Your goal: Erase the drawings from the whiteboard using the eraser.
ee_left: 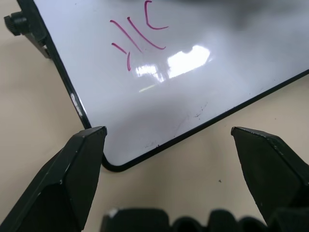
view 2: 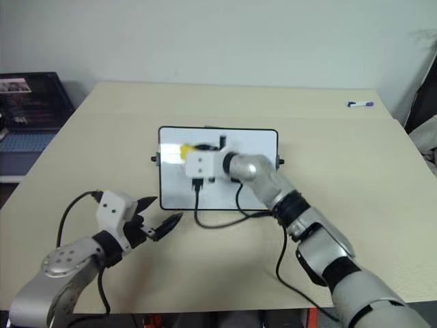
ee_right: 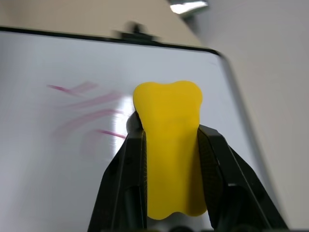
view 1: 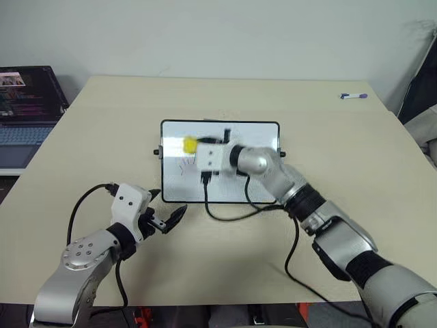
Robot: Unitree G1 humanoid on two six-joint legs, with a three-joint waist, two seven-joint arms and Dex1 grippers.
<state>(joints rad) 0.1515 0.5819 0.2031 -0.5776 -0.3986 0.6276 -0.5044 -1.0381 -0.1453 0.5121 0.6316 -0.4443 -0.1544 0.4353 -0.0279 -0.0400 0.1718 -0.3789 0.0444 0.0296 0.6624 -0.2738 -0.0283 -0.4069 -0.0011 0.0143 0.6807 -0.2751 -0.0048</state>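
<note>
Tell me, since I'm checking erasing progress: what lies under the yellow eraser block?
The yellow eraser block is over the black-framed whiteboard; purple-pink marker strokes show beside it. Ink directly beneath is hidden.

light: even, bright | glare: on whiteboard [ee_left: 193, 55] | blur: drawings [ee_right: 87, 108] smeared

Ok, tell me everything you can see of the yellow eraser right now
The eraser is a small bright yellow block with rounded, lobed ends, smooth and slightly soft-looking. The right claw is shut on it, a black finger pressing each long side, so its middle is pinched. It sits over the whiteboard, near the far left part, beside smeared purple-pink drawings. Whether it touches the board cannot be told.
</note>
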